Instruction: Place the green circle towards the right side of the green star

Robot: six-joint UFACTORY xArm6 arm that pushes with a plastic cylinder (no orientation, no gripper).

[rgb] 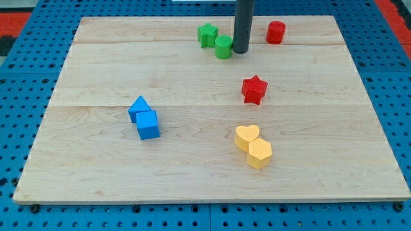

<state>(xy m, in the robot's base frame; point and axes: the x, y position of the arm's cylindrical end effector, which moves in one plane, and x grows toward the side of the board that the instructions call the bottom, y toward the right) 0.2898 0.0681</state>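
tip [240, 51]: bare rod, grasps nothing, touching green circle's [223, 47] right edge | circle: board top, just right-below green star [207, 34], touching | step: circle sits low; go under it, nudge up-right gently, avoid star

green star [207, 34]: near the view's top of the tabletop [96, 167], a little left of centre.
green circle [223, 47]: touching the green star, at its lower right.
my tip [240, 51]: just beside the green circle, on its right.
red cylinder [275, 32]: right of my tip, apart from it.
red star [254, 90]: below my tip, alone, near centre.
blue triangle [139, 108]: in left half.
blue cube [148, 124]: touching the blue triangle, just below it.
yellow heart [246, 137]: below the red star.
yellow hexagon [259, 154]: touching the yellow heart, at its lower right.
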